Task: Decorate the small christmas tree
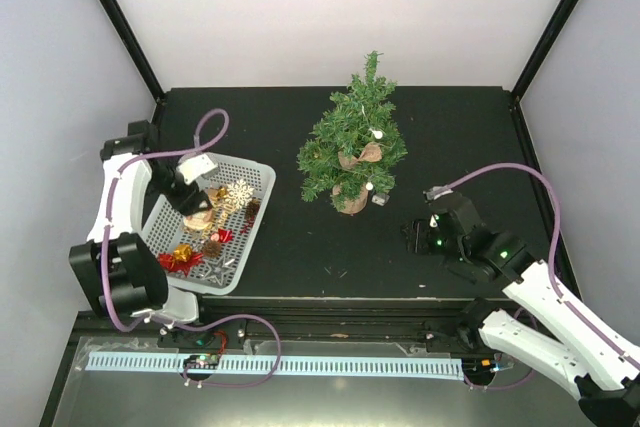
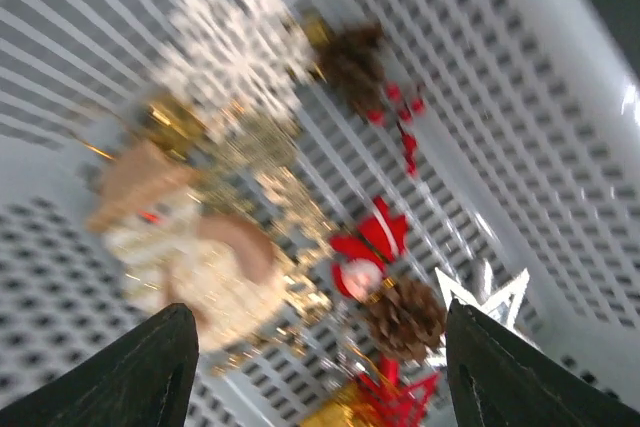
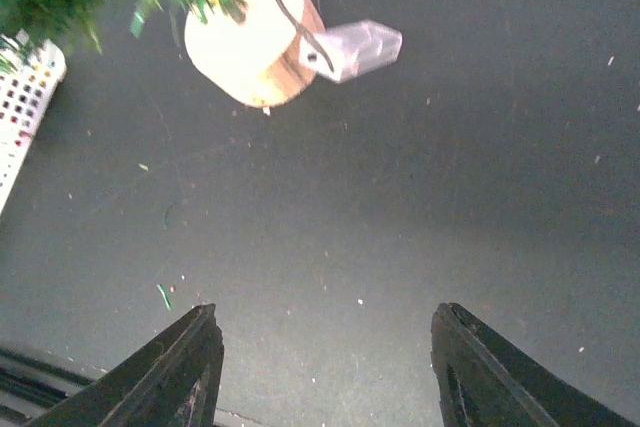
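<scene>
The small christmas tree (image 1: pixel 353 142) stands upright at mid-table with a few ornaments on its branches; its burlap-wrapped base (image 3: pixel 250 35) and a clear plastic box (image 3: pixel 352 49) show in the right wrist view. A white basket (image 1: pixel 255 209) at the left holds ornaments: a white snowflake (image 2: pixel 232 44), a beige figure (image 2: pixel 190 252), a Santa (image 2: pixel 368 252), pinecones (image 2: pixel 405 319), a red bow (image 1: pixel 178 261). My left gripper (image 2: pixel 320 387) is open, hovering over the basket's ornaments. My right gripper (image 3: pixel 325 372) is open and empty above bare table, near side of the tree.
Black posts stand at the table's back corners (image 1: pixel 120 17). The table's near edge has a metal rail (image 1: pixel 300 362). A silver star (image 2: pixel 490 297) lies near the basket's wall. Small green needles (image 3: pixel 163 295) litter the dark tabletop.
</scene>
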Robot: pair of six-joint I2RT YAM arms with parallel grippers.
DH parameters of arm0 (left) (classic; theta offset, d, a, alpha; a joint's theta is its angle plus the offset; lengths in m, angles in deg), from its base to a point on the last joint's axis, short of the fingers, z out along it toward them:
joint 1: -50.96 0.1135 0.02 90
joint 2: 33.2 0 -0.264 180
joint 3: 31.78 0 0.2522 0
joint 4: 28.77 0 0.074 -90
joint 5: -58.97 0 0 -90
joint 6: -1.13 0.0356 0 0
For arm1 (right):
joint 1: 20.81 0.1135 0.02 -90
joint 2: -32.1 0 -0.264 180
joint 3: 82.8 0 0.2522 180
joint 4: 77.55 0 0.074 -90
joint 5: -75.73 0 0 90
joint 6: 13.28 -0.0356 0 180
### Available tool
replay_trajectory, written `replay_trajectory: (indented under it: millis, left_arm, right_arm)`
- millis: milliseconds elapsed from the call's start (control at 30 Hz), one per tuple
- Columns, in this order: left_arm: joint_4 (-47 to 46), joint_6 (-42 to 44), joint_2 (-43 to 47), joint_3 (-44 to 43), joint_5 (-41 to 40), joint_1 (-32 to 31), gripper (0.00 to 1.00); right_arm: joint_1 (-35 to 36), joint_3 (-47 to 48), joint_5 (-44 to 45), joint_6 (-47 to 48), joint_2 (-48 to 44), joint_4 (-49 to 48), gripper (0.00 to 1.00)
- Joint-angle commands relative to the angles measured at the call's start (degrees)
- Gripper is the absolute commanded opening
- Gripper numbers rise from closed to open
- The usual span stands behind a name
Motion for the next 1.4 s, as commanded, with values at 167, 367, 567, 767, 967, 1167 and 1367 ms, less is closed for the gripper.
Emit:
replay_trajectory:
  millis: [167,367,567,767,967,1167,1367]
  left_arm:
    - [-1.5,5.6,0.6,16.3,-12.7,0.0,0.69]
    - [-14.4,0.5,4.5,20.1,-14.3,-0.1,0.78]
    - [-29.4,-5.5,4.1,22.5,-18.1,0.0,0.83]
    - [-31.2,-8.7,-4.6,17.6,-15.9,-0.1,0.73]
    - [-32.0,-10.0,-12.4,13.0,-15.1,-0.2,0.60]
    - [-29.8,-9.9,-15.0,11.3,-13.5,-0.2,0.28]
    - [-27.6,-10.5,-13.5,10.7,-9.1,-0.2,0.38]
  right_arm:
    - [0.3,-8.9,-8.4,-6.3,-3.5,-7.4,0.56]
    - [0.3,-8.7,-8.5,-6.0,-4.4,-8.3,0.56]
    - [0.3,-11.4,-8.5,-7.5,-6.0,-9.8,0.56]
    - [0.4,-12.9,-9.4,-8.7,-6.3,-11.4,0.56]
    - [0.4,-12.7,-9.1,-8.9,-7.0,-11.0,0.56]
    - [0.4,-13.0,-8.8,-9.2,-7.2,-11.2,0.56]
    - [0.3,-13.3,-8.9,-8.8,-6.8,-11.7,0.56]
